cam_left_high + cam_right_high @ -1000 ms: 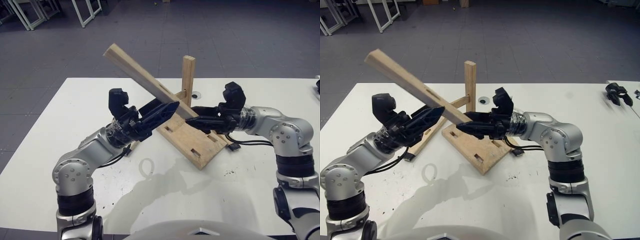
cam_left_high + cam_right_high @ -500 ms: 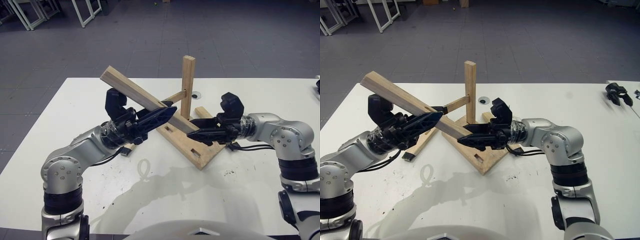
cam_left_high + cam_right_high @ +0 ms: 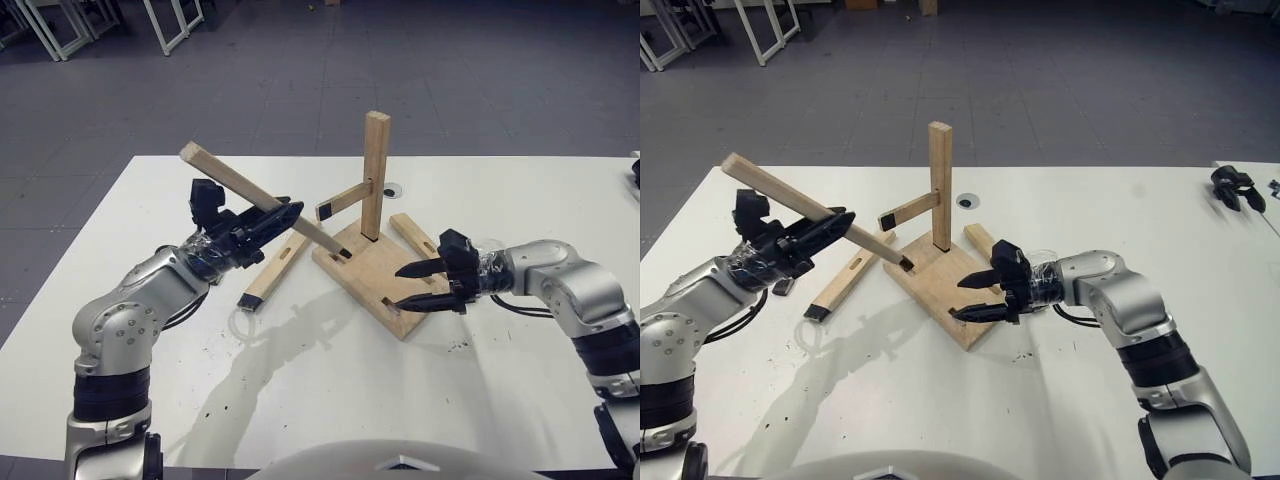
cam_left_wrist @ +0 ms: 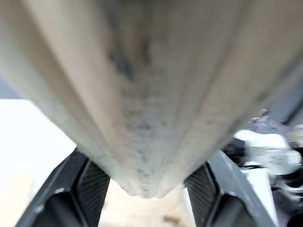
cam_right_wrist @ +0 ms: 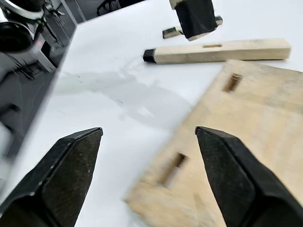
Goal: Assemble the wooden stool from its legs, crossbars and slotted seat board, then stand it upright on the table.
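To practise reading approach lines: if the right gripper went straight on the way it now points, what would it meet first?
Probably the seat board: the open right gripper points across its near corner. Beyond lie bare table and a loose leg; depth is unclear.

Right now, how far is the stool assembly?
Done: one leg stands upright in the seat board, with a crossbar plugged in its side. In hand: the left gripper holds a second leg tilted toward the board; the right gripper is open by it. Left: two loose pieces lie on the table.
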Tool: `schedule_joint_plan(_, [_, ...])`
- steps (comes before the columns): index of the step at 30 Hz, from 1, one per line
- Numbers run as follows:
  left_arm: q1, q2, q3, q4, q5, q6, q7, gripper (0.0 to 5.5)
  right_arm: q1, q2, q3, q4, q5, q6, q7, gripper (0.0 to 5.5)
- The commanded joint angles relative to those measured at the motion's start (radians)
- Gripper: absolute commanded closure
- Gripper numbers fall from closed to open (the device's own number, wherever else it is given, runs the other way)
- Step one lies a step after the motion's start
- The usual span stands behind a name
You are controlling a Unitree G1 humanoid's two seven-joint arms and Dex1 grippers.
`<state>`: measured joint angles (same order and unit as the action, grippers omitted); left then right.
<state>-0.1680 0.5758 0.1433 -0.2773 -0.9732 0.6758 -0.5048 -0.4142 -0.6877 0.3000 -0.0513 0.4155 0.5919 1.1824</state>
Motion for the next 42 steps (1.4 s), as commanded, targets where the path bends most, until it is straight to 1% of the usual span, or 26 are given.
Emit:
schedule_joint_plan(1, [-0.067,-0.022,-0.102,0.111,0.211,-0.104,-0.035,3.44,-0.029,0.049,0.07,0.075,-0.203,-0.134,-0.142,1.88])
schedule_joint_plan(5, [-0.098,-0.064,-0.112,0.192,0.296,-0.159,-0.065,3.44,-0.019,0.095,0.142,0.09,-0.326,-0.187,-0.201,1.88])
schedule_joint_plan(9, [-0.105,-0.087,-0.114,0.207,0.319,-0.156,-0.098,3.44,-0.01,0.104,0.199,0.077,-0.406,-0.208,-0.201,1.88])
schedule_joint_plan(15, [-0.096,-0.109,-0.153,0.225,0.376,-0.144,-0.134,3.44,0.005,0.062,0.225,0.066,-0.488,-0.242,-0.178,1.88])
schedule_joint_plan(20, [-0.068,-0.105,-0.169,0.222,0.412,-0.13,-0.153,3.44,0.047,0.024,0.228,0.004,-0.482,-0.227,-0.128,1.88])
schedule_joint_plan(22, [-0.053,-0.095,-0.183,0.209,0.423,-0.098,-0.155,3.44,0.056,0.017,0.223,-0.016,-0.477,-0.215,-0.121,1.88])
schedule_joint_plan(28, [-0.022,-0.059,-0.253,0.161,0.476,-0.007,-0.133,3.46,0.043,0.03,0.162,-0.09,-0.449,-0.162,-0.145,1.88])
schedule_joint_plan(36, [-0.053,-0.057,-0.269,0.19,0.508,0.039,-0.092,3.47,0.06,0.016,0.132,-0.253,-0.42,-0.075,-0.134,1.88])
schedule_joint_plan(38, [-0.062,-0.046,-0.278,0.196,0.517,0.057,-0.089,3.47,0.032,0.023,0.09,-0.296,-0.379,-0.022,-0.132,1.88])
schedule_joint_plan(42, [-0.085,-0.05,-0.289,0.194,0.52,0.083,-0.083,3.47,-0.127,0.11,-0.073,-0.277,-0.247,0.104,-0.191,1.88])
